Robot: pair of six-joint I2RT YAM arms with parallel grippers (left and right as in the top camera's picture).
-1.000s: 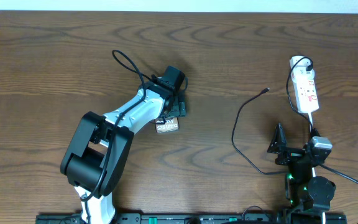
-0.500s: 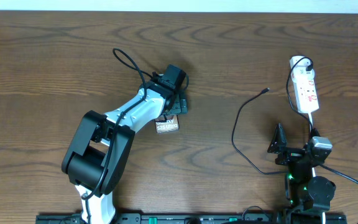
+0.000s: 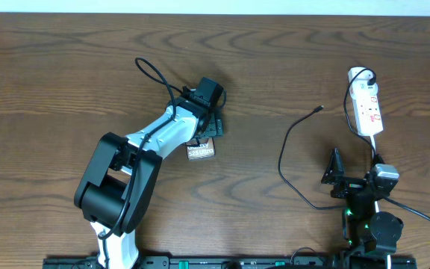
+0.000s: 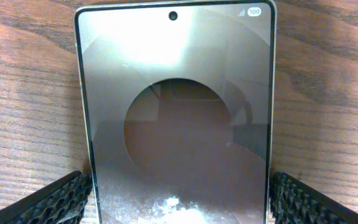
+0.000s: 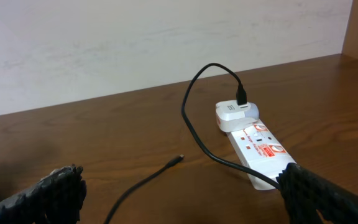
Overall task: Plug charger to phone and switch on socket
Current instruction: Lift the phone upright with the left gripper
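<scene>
Two arms are on the job; findings run from the left.

On the left, the left end effector is clamped on the phone, with a ribbed pad against each long edge near its lower end. The phone lies screen up, left of the centre of the table, about midway between the near and far edges. Whether it rests on the wood or is raised a little cannot be told. In my judgement, the hold is there to steady the handset so its port can take the connector. On the screen, "100" can be read in a small pill at the top right corner, beside signal bars. White lettering at the lower end is too blurred to read.

The charger loops across the right half. Its connector tip lies free on the wood, well apart from the phone. The other end enters a white plug seated in the socket, which lies by the right edge toward the far right corner. The socket's red labels are not legible.

At the near edge on the right, the right end effector has its fingers spread wide and holds nothing. It faces the tip and the socket, and I judge it well placed to fetch the tip. The switch position cannot be told.
</scene>
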